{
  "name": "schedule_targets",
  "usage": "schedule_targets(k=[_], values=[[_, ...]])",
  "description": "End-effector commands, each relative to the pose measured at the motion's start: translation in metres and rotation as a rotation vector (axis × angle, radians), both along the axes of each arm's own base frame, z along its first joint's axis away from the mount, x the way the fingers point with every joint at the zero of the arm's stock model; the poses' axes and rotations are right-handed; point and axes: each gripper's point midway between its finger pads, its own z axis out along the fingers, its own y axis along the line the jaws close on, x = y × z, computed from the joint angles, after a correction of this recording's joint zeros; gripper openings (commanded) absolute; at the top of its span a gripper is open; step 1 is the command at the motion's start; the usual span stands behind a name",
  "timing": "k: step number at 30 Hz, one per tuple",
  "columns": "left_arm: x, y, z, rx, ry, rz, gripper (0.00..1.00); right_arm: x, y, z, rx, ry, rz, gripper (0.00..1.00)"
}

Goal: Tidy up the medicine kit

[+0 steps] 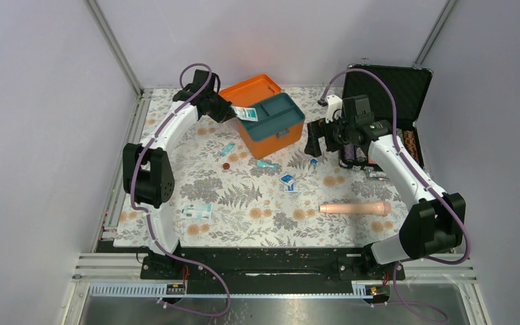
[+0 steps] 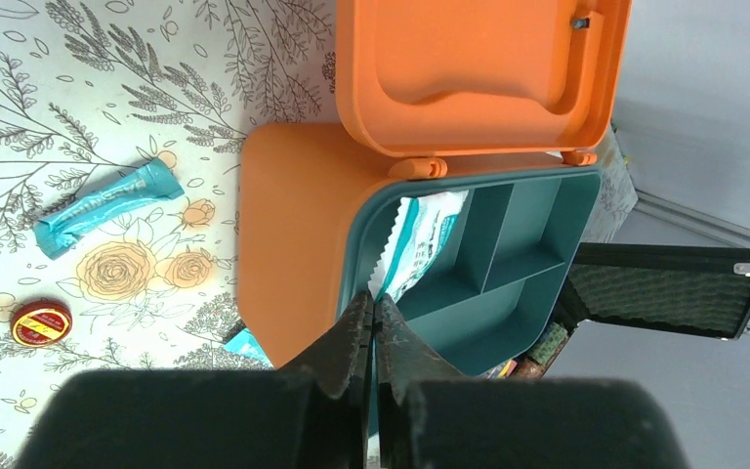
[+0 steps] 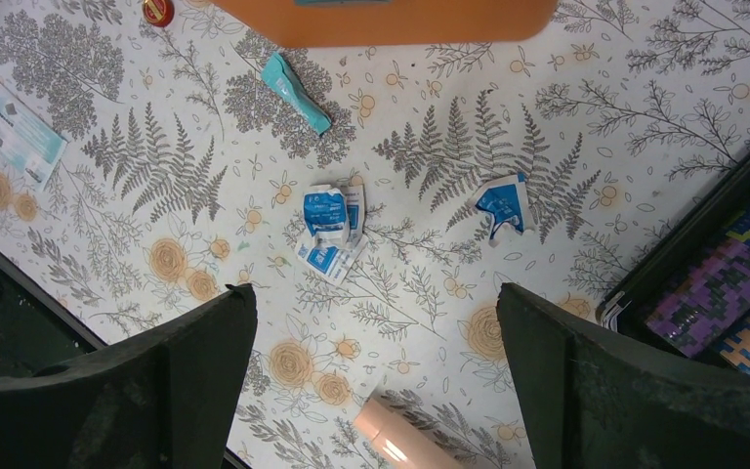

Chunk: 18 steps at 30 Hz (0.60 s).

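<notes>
— Judging by what is scattered about, how much of the kit can be called sorted?

— Very little. One flat white-and-teal paper packet (image 2: 425,230) is found at the teal three-compartment insert tray (image 2: 508,318), and it is not yet released. The left gripper (image 2: 372,308) is shut on its near end, and the packet reaches into a compartment beside the hinges. Whether the tray floor is touched cannot be told. The other two compartments are seen bare.

— And what is left outside?

— Nearly everything. On the floral-printed table cloth (image 1: 244,200), several things are to be gathered:
- a teal foil-wrapped bar (image 1: 227,149)
- a small round red tin (image 1: 225,164)
- a second teal wrapper (image 1: 265,163)
- a cluster of blue-and-white sachets (image 3: 330,233)
- a single blue sachet (image 3: 501,203)
- another white-and-teal packet (image 1: 196,210)

A peach-coloured cylinder (image 1: 355,208) lies nearer the bases. Whether it belongs in the kit cannot be judged.

— Is the right arm engaged?

— Nothing is held. The right gripper (image 3: 371,303) is spread wide above the sachets and, as it appears, clear of them.

— How is the kit itself placed?

— The bright orange rectangular plastic box (image 1: 271,141) is set at the far middle of the cloth, between the two grippers and left of the black foam-lined case (image 1: 386,91). Its hinged orange lid (image 1: 249,90) is laid fully back, and the grey-teal latch (image 1: 282,132) is seen on the front wall. Closing is judged to be the last step.
</notes>
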Motion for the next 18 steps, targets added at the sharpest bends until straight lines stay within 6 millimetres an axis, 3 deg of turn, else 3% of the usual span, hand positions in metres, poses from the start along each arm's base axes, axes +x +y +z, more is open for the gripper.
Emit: schedule_targets(k=[1, 8, 18], values=[[0.010, -0.006, 0.033, -0.073, -0.068, 0.020, 0.00, -0.001, -0.002, 0.005, 0.004, -0.018, 0.001, 1.00], [0.005, -0.020, 0.023, -0.082, -0.030, 0.014, 0.00, -0.002, -0.003, 0.002, -0.005, -0.008, 0.004, 1.00], [0.014, -0.031, 0.020, -0.004, -0.038, 0.029, 0.00, -0.006, -0.004, 0.000, -0.010, -0.005, 0.003, 1.00]])
